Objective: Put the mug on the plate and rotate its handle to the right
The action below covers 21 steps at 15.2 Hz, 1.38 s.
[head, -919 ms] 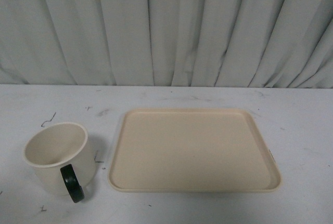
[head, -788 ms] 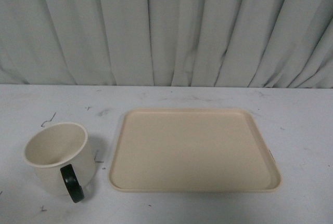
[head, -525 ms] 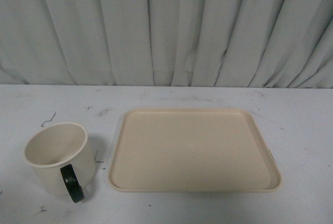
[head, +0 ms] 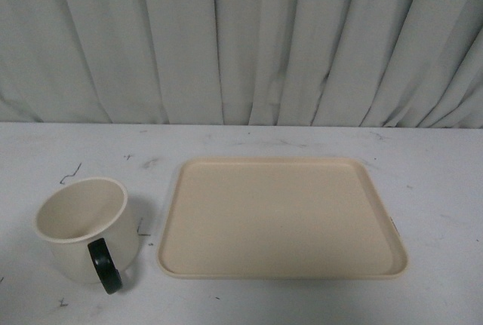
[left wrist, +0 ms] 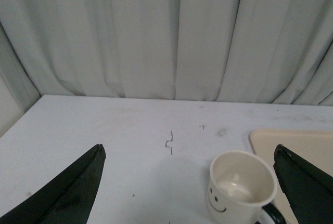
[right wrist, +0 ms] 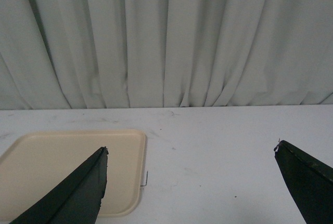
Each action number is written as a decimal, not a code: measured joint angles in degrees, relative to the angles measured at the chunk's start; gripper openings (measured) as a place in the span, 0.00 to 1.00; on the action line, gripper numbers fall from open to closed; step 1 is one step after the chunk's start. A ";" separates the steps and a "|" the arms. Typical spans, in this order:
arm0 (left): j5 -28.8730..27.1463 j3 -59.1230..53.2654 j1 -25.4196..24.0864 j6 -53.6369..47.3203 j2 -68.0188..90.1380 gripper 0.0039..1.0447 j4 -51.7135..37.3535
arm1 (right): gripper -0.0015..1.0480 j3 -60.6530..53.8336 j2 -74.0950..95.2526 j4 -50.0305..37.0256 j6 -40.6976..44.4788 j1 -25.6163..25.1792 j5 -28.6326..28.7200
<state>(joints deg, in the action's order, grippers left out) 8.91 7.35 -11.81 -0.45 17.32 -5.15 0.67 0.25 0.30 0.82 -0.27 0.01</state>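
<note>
Our left gripper (left wrist: pixel 188 148) hangs above the counter (head: pixel 302 140) with its two dark fingers spread wide apart and nothing between them, and our right gripper (right wrist: pixel 191 148) is the same, spread wide and holding nothing.

We judge the task not yet begun. The mug (head: pixel 87 227) stands upright on the bare counter, left of the plate (head: pixel 279 160), near it but apart, with a strip of counter between them. Its handle (head: pixel 104 265) points toward us and a little to the right, not out to the right side. The plate lies flat with nothing on it. So both parts are left: the mug has to be grasped, lifted over the low rim and set on the plate, and then turned until the handle faces right. The left gripper looks better placed for this, since its wrist view has the mug ahead of it, while the right wrist view shows only the plate.

As for writing, we find no brand, label or readable word anywhere. The only drawing is a black smiley face (left wrist: pixel 217 201) on the mug's side, seen from the left wrist. A few small dark scribbles (left wrist: pixel 169 142) mark the counter, but they spell nothing we can read. Behind everything hangs a plain pale curtain (head: pixel 241 38)
</note>
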 joint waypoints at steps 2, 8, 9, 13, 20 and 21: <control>1.42 8.70 5.03 -0.02 17.05 0.94 -2.23 | 0.94 0.00 0.00 -0.02 -0.02 0.00 0.00; -3.45 17.66 10.99 1.70 53.99 0.94 -6.43 | 0.94 0.00 0.00 -0.02 0.00 0.00 0.00; -3.87 18.62 11.28 2.14 57.53 0.94 -7.39 | 0.94 0.00 0.00 0.00 0.00 0.00 0.00; -6.86 20.22 11.47 3.17 67.71 0.94 -10.03 | 0.94 0.00 0.00 -0.02 0.00 0.00 0.00; -9.20 30.86 12.48 8.26 83.76 0.94 -12.04 | 0.94 0.00 0.00 -0.02 -0.02 0.00 0.00; -10.21 31.43 12.81 8.63 85.61 0.91 -12.92 | 0.94 0.00 0.00 -0.02 0.00 0.00 0.00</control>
<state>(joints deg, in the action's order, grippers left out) -1.30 38.79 0.99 8.19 102.94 -18.06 0.67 0.25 0.27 0.82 -0.27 0.01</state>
